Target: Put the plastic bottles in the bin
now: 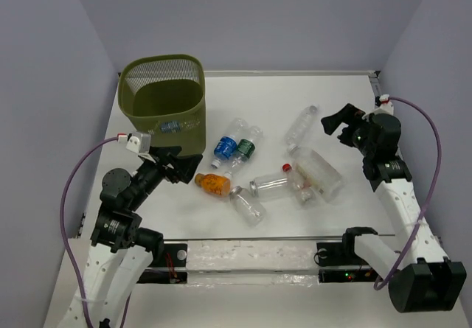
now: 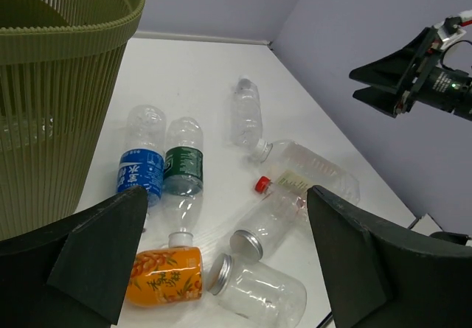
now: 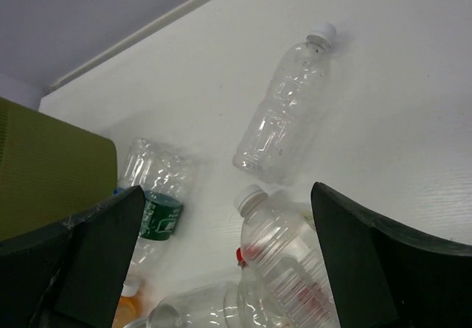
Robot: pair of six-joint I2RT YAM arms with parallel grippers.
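Observation:
The olive mesh bin stands at the back left; one bottle shows through its mesh. Several bottles lie mid-table: blue-labelled, dark-green-labelled, orange, two clear silver-lidded ones, a red-capped one, a larger wide one and a clear one further back. My left gripper is open and empty, beside the bin, left of the orange bottle. My right gripper is open and empty, above the table right of the far clear bottle.
Grey walls enclose the table on three sides. The table's front edge runs just behind the arm bases. The bin wall fills the left of the left wrist view.

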